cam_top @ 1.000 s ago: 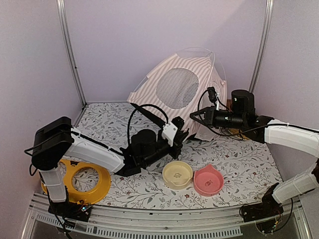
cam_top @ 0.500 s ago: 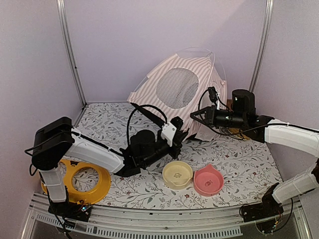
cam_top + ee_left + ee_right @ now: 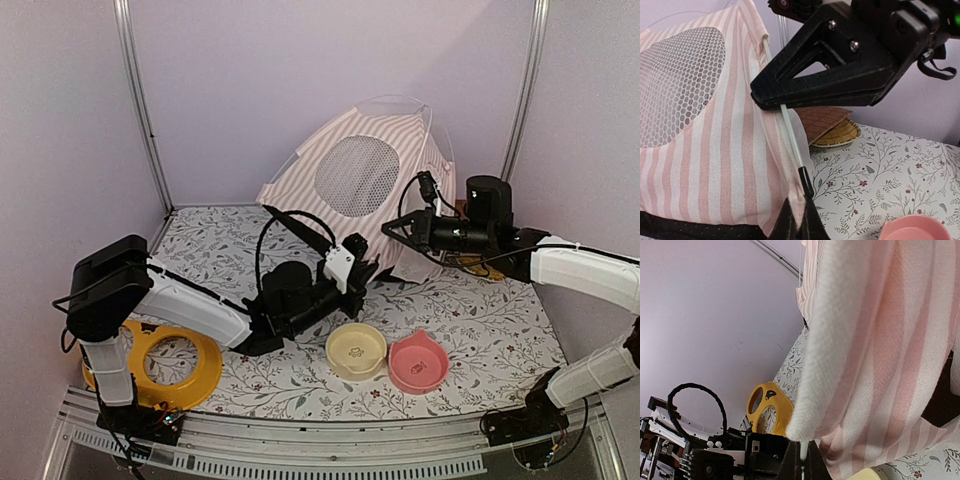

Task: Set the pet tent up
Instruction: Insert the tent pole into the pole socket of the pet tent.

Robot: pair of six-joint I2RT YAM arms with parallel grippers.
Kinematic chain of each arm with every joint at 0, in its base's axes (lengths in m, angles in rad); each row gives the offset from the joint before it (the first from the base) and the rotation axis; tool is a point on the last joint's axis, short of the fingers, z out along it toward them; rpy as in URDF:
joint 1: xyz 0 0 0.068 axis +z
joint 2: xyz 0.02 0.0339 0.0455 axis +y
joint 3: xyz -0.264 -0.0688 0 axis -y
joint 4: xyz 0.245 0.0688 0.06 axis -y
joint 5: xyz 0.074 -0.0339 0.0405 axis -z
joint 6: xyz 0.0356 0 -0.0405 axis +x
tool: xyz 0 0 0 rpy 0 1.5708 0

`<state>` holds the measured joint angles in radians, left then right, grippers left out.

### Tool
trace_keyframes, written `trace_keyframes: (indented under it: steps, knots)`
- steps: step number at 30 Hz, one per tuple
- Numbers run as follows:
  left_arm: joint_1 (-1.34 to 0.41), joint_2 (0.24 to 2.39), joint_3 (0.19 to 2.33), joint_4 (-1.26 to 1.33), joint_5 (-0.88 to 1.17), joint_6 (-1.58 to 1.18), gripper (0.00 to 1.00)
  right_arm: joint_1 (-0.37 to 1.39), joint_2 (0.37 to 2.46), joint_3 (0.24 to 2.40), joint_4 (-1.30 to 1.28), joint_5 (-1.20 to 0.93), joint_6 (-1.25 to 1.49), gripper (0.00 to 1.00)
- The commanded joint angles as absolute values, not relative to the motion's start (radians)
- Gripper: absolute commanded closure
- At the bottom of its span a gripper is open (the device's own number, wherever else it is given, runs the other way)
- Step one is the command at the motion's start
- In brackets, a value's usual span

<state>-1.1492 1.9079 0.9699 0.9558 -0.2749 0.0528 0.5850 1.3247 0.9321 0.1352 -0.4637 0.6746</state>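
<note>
The pet tent, pink-and-white striped with a round white mesh panel, stands tilted at the back of the table. My left gripper is at the tent's front lower corner. In the left wrist view it is shut on the striped fabric beside the black-tipped end of a thin clear pole. My right gripper hangs just above, shut on the same pole higher up. In the right wrist view its tips pinch the pole below the fabric sleeve.
A cream bowl and a pink bowl sit near the front, below the grippers. A yellow ring lies at the front left. A brown quilted mat on a woven plate lies behind the tent's right corner.
The right gripper has risen slightly with the pole, and the tent has leaned a little to the right. The left gripper has kept its place.
</note>
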Motion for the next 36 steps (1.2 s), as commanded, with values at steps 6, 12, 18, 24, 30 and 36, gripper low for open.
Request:
trace_keyframes:
  steps: [6,12,18,24,30,36]
  knots:
    - [-1.219,1.957,0.923,0.781,-0.197,0.072,1.00,0.491,1.326,1.029,0.368,-0.293,0.681,1.00]
    - [-1.222,1.997,0.926,0.778,-0.195,0.077,1.00,0.483,1.328,1.040,0.373,-0.289,0.690,1.00]
    - [-1.222,1.994,0.922,0.784,-0.201,0.075,1.00,0.465,1.322,1.037,0.371,-0.295,0.692,1.00]
    - [-1.223,1.989,0.920,0.786,-0.199,0.076,1.00,0.462,1.332,1.023,0.373,-0.303,0.693,1.00]
    - [-1.224,1.993,0.923,0.782,-0.197,0.078,1.00,0.462,1.341,1.036,0.383,-0.300,0.700,1.00]
    - [-1.223,1.994,0.923,0.782,-0.195,0.079,1.00,0.459,1.348,1.055,0.376,-0.293,0.692,1.00]
